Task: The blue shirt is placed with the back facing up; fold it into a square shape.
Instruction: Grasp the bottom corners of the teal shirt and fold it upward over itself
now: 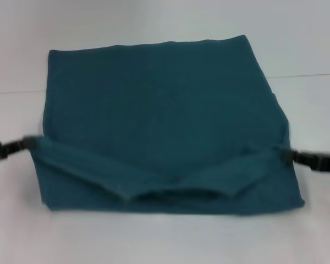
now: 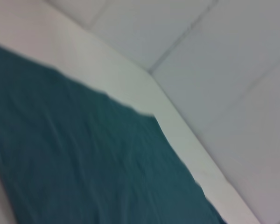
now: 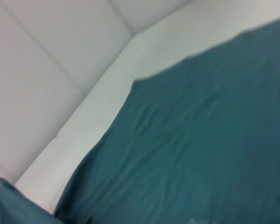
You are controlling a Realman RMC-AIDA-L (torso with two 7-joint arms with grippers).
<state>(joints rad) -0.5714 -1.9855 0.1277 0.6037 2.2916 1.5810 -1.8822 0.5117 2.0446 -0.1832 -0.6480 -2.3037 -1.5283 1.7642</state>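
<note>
Carrying the blue shirt (image 1: 159,110) hem forward, left hand (image 1: 26,144) and right hand (image 1: 289,155) each pinch a corner; keep both level, cloth taut between them.

Plain lab-like test bench: bare white table (image 1: 154,242), pale panelled walls (image 2: 214,56).

I'm looking at a plain white table (image 1: 154,242) taking up the whole head view. From the wrist cams I'm also seeing pale panelled walls rising behind the table's edge.
</note>
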